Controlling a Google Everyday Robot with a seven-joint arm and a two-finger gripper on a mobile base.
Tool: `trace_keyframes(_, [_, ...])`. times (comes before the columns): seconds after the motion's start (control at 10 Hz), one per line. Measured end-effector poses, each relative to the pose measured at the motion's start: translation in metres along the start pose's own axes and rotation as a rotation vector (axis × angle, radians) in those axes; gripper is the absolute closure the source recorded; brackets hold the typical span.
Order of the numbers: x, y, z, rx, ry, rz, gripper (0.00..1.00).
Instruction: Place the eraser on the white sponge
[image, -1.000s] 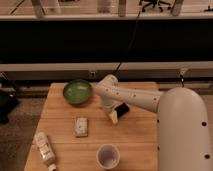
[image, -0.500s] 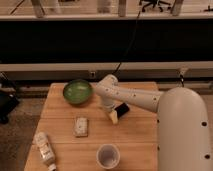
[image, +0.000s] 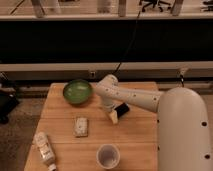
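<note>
White bottle (image: 44, 147): it lies on its side at the front left corner of the wooden table (image: 137, 137), well apart from the other things.

Green bowl (image: 77, 92): it stands upright at the back left part of the table. Its inside shows as plain green, and I cannot tell more about its content.

White sponge (image: 81, 126): it lies flat on the table, in front of the bowl and apart from it. Its top is bare and a little mottled.

Translucent cup (image: 108, 156): it stands upright near the front edge of the table, to the right of the sponge and closer to the camera. Its mouth is up, and the inside looks pale. I cannot tell if something is in it.

Gripper (image: 114, 117): it points down over the middle of the table, to the right of the sponge and apart from it. I cannot tell whether it is apart, together or clamped.

Eraser (image: 122, 109): this small black block sits tilted just at the right side of the gripper and seems to touch it. It is not on the sponge.

Arm (image: 131, 96): it is white and reaches from the right, passing just beside the bowl.

Robot body (image: 182, 132): large and white, it covers the right end of the table.
</note>
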Motion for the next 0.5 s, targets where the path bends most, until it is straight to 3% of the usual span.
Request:
trace_keyframes(0.2, [0.0, 0.001, 0.0, 0.001, 0.001, -0.001, 0.2])
trace_keyframes(0.4, [0.014, 0.012, -0.011, 0.038, 0.015, 0.029, 0.2])
trace_keyframes(0.5, [0.03, 0.021, -0.024, 0.077, 0.022, 0.046, 0.2])
